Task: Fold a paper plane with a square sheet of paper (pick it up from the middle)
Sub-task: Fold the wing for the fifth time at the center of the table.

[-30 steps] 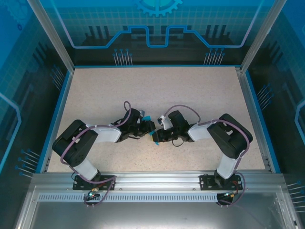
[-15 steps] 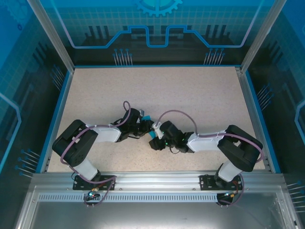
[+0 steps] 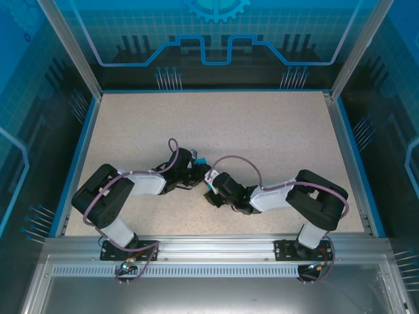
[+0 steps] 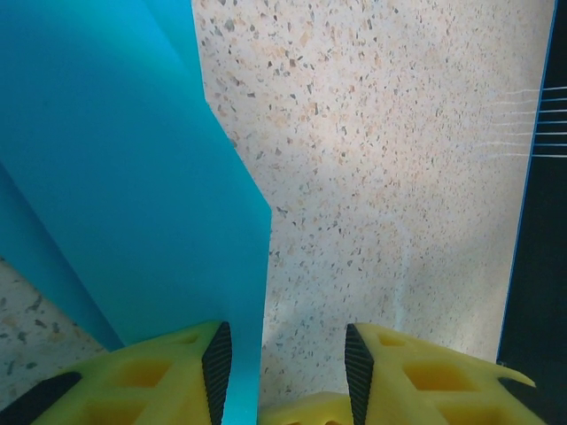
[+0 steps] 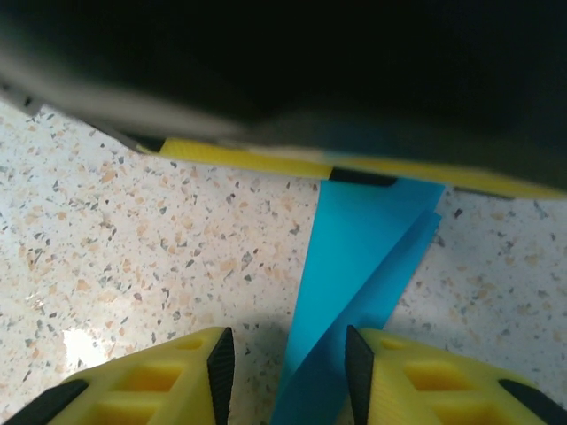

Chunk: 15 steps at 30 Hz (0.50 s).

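The sheet of paper (image 4: 115,177), already creased into a narrower, layered shape, is being worked at the middle of the table (image 4: 399,177), where the two arms are being seen tip to tip from overhead. The left claw (image 4: 283,367) is being presented with its jaws apart. The long edge of the paper is running down into the gap and lying against the pad on one side, while bare table is showing between the paper and the opposite pad, so nothing is being clamped. The right claw (image 5: 285,372) is likewise being shown with its jaws apart. A folded strip of the paper is passing through its gap close to one pad, and speckled table is showing beside the other. This opposed arrangement is judged to be serving the crease: one claw is being placed to steady the sheet from one end, and the other is being lined up along the fold to pinch it. Whether the paper is lying flat or is being raised off the surface cannot be told.
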Each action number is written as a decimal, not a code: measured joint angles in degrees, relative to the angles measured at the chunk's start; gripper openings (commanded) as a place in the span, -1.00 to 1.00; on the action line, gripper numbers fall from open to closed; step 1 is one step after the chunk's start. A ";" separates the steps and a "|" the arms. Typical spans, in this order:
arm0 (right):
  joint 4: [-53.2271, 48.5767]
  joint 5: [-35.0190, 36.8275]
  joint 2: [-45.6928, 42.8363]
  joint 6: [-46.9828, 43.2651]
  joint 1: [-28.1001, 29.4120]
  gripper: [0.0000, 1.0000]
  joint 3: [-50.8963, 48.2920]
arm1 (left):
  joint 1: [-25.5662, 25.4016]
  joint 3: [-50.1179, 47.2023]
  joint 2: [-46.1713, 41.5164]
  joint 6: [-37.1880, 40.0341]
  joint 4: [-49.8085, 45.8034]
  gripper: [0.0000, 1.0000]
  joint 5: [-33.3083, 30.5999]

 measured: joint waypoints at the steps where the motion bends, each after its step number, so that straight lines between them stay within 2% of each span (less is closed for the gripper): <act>1: 0.20 0.13 0.00 0.00 0.02 -0.37 0.00 | 0.00 0.00 0.00 -0.11 0.09 -0.16 0.00; 10: 1.64 0.35 0.09 0.66 -0.26 -0.84 -0.07 | 0.20 0.00 -0.74 -1.03 0.37 -0.16 -0.09; 15: 1.62 -1.22 0.11 1.95 -1.09 -0.99 -0.09 | 0.52 -0.02 -1.44 -1.07 0.33 -0.13 -0.31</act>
